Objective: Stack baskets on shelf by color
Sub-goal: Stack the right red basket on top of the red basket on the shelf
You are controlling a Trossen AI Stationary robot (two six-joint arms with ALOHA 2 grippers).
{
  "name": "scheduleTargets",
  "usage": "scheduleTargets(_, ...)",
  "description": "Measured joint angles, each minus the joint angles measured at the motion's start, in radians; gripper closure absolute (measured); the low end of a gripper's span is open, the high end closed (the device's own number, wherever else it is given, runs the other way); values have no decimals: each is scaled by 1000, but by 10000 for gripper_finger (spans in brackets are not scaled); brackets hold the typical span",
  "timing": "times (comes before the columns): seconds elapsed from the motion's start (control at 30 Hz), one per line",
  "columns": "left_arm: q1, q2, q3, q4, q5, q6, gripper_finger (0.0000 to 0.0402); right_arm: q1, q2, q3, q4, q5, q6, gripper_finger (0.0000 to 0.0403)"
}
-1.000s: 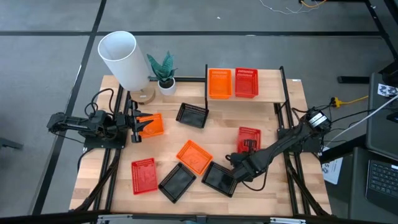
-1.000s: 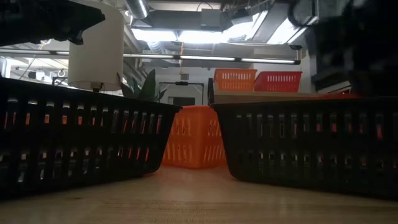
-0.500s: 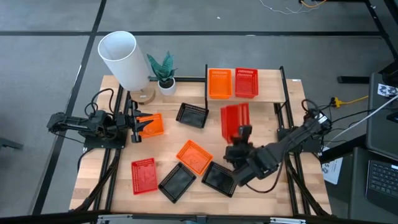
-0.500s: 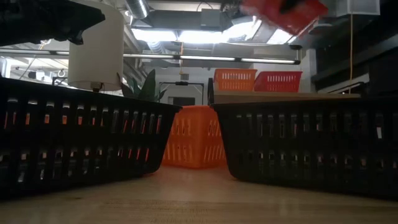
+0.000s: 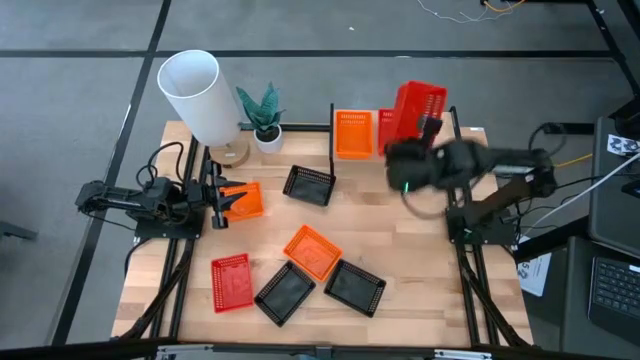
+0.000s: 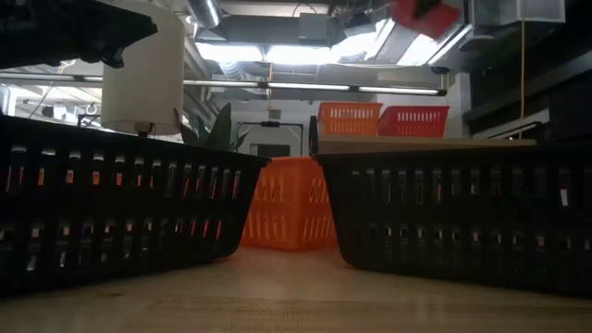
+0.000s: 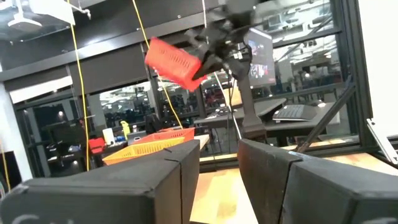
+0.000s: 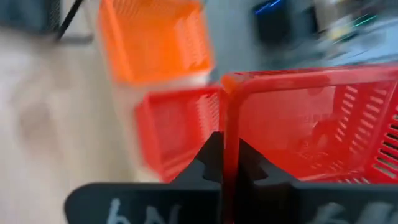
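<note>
Right gripper (image 5: 428, 128) pinching the rim of a holey red plastic basket (image 5: 415, 108), upper right of the high view, above the wooden shelf (image 5: 435, 148), left gripper (image 5: 215, 200) fingers can't tell, pale wood table (image 5: 420, 250)

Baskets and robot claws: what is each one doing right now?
held red basket: in the air over the shelf, tilted.
right gripper: shut on its rim.
red basket on the shelf: resting.
orange basket on the shelf: resting.
left gripper: open, held up above an orange basket.
</note>
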Motion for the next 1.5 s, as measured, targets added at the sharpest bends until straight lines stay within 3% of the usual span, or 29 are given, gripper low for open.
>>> scheduleTargets(0.2, 0, 0, 0, 0, 0, 0, 297, -241, -18, -1, 52, -409, -265, 403)
scheduleTargets(0.4, 0, 0, 0, 0, 0, 0, 298, -370, 49, -2, 139, -532, -484, 403)
scheduleTargets(0.73, 0, 0, 0, -4, 0, 0, 298, -524, 133, -3, 81, -705, -480, 403)
scheduleTargets(1.27, 0, 0, 0, -5, 0, 0, 297, -549, 210, -3, 69, -724, -484, 402)
scheduleTargets(1.5, 0, 0, 0, -4, 0, 0, 296, -549, 210, -3, 68, -718, -481, 368)
